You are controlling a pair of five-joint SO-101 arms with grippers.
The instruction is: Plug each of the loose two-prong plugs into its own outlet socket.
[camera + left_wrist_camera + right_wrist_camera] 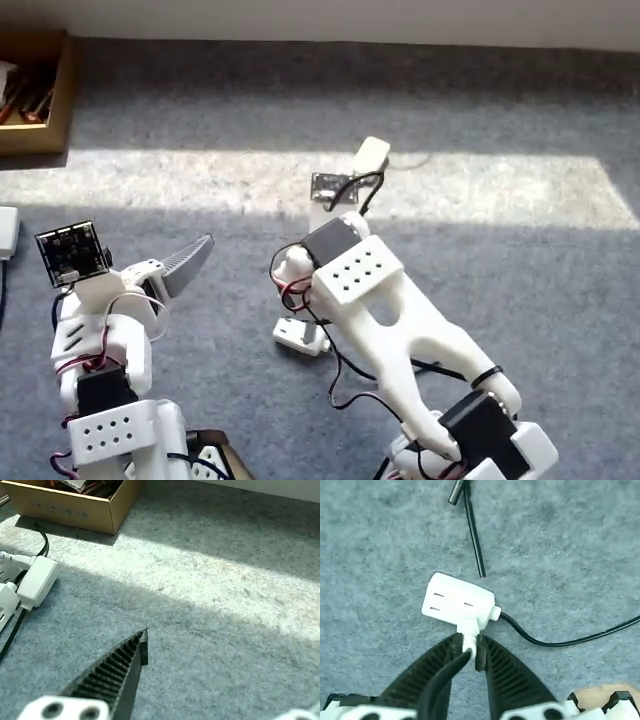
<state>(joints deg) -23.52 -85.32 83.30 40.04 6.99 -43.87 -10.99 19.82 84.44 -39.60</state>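
Note:
A white outlet block (457, 602) with two-slot sockets lies on the grey carpet, and a black cord (560, 641) runs from its side. My right gripper (470, 649) is shut on a white plug stem (469, 632) that stands over the block's top. From above, the block (298, 336) lies under the right arm's wrist. A second white plug (372, 152) lies farther back in the sunlit strip. My left gripper (188, 262) is raised at the left, wide open and holding nothing. Its dark ribbed finger (117, 672) hangs over bare carpet.
A cardboard box (40, 100) (70, 507) stands at the back left. A white power strip with plugged adapters (35, 580) (8, 230) lies at the left edge. A thin black cable end (470, 525) lies just beyond the outlet block.

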